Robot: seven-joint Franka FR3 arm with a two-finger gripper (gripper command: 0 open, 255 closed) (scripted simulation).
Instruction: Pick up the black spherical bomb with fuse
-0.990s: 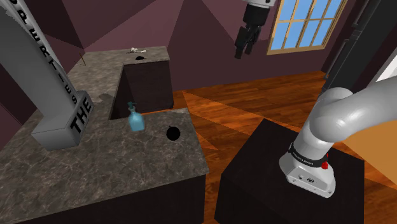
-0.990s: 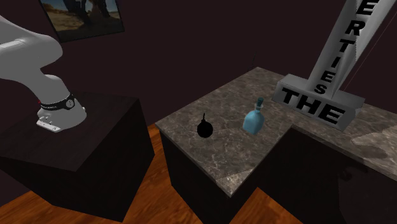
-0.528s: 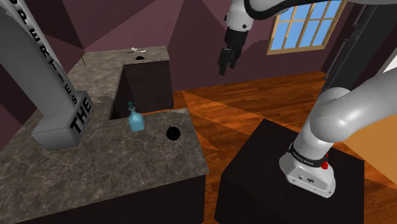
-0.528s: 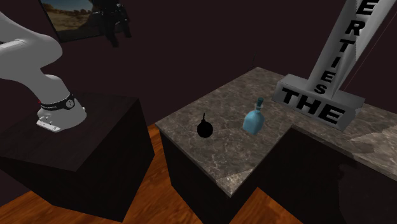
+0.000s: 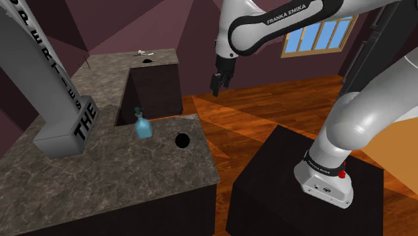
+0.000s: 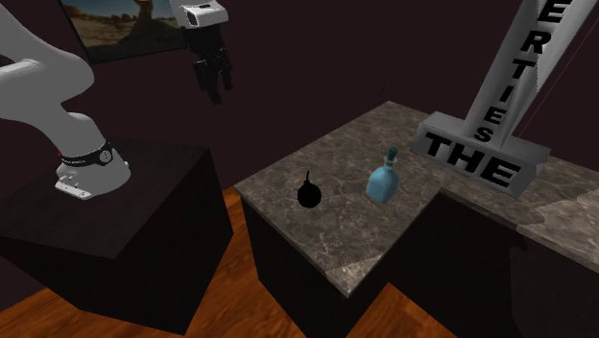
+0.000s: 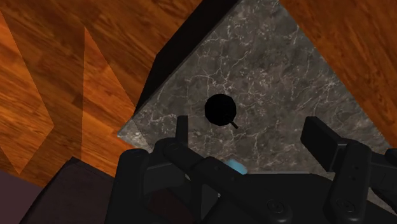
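the black gripper (image 7: 251, 137) hangs in the air, pointing down, its two fingers (image 7: 324, 145) spread wide apart with nothing clasped between them. under the fingertips, far down, runs the orange wooden floor (image 5: 261, 107), next to the edge of a counter.

well below the fingers and well apart from them, the black round bomb (image 7: 221, 109) rests on the dark marbled counter (image 7: 286, 70), close to the counter's corner. seen along the gripper, it lies in line with the gap between the two fingers, nearer to one of them than to the other. a short fuse (image 7: 234, 125) sticks out of it. neither finger touches it.

past the bomb, farther from the fingers, a small blue bottle (image 6: 384, 180) stands upright on the same counter, near the bomb but not touching it. farther off again sits a grey sign block (image 6: 480, 158) with the black letters "the" on its face, and a slanted grey beam with more letters rises from it.

the arm's black box stand (image 6: 125, 230) sits on the floor beside the counter, apart from it. farthest off are a framed landscape picture (image 6: 115, 24) on the dark wall behind the gripper and a blue-paned window (image 5: 320, 33).
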